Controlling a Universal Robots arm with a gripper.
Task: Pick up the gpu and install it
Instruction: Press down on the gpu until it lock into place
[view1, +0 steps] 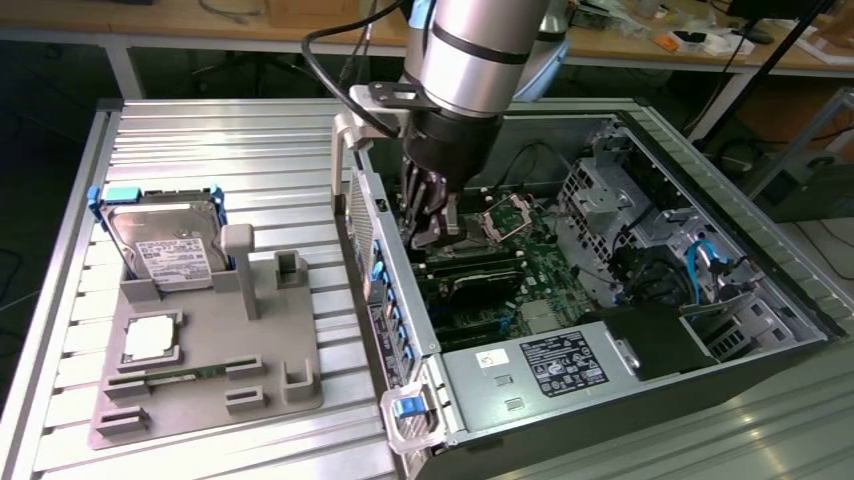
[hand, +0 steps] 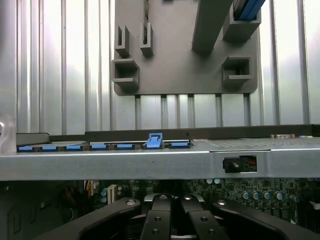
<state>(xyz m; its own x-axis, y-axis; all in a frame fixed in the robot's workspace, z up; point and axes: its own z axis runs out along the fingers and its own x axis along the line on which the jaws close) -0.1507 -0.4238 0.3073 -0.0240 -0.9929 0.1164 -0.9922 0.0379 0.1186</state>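
One open computer case (view1: 747, 330) lies on the slatted metal table (view1: 240, 140), its one green motherboard (view1: 541, 255) exposed. Beside it, at the exterior view's left, one gray holder tray (view1: 200, 400) carries one silver hard drive (view1: 167, 245), one square processor (view1: 150, 338) and one narrow memory stick (view1: 180, 377). The one gripper (view1: 434, 235) reaches into the case, fingers (hand: 159, 222) closed together; I cannot tell where the gpu is, but it does not sit between them.
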